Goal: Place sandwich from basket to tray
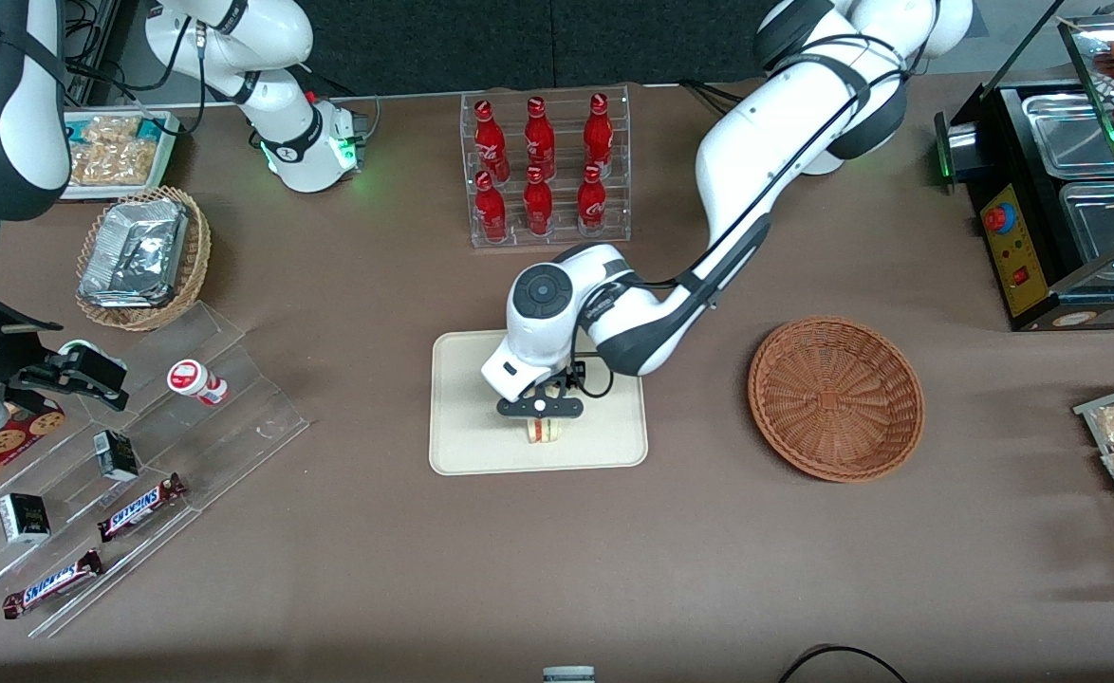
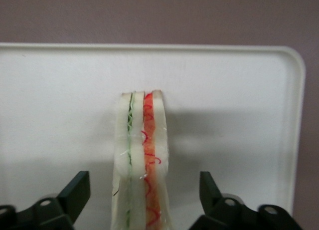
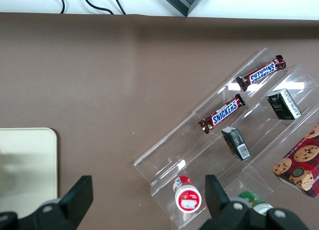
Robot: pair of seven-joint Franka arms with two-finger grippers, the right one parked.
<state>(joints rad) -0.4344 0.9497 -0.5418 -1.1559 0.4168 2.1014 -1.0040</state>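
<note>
**Sandwich standing on tray, gripper spread around it**

On the brown table (image 1: 557, 550), the largest item of note is the working arm (image 1: 785, 180), which reaches down from its base toward the front camera and ends over the tray (image 1: 462, 446). The tray is flat, cream-beige, with rounded corners and a low rim, and lies near the table's middle. Beside it, toward the working arm's end of the table, sits the basket (image 1: 836, 397), a round reddish-brown wicker bowl, apart from the tray and with nothing visible inside. A clear rack of red bottles (image 1: 545, 171) stands farther from the front camera than the tray. A lighter wicker basket with foil packs (image 1: 142, 256) and a stepped clear display with Snickers bars (image 1: 139, 507) lie toward the parked arm's end.

The gripper (image 1: 540, 410) hangs directly above the sandwich (image 1: 544, 432), low over the tray. In the wrist view the fingers (image 2: 75, 192) are spread wide, one on each side of the sandwich (image 2: 142, 160), with a clear gap on both sides and no contact. The sandwich stands on edge on the tray surface (image 2: 239, 120), inside the rim, its green and red filling layers showing between pale bread.
</note>
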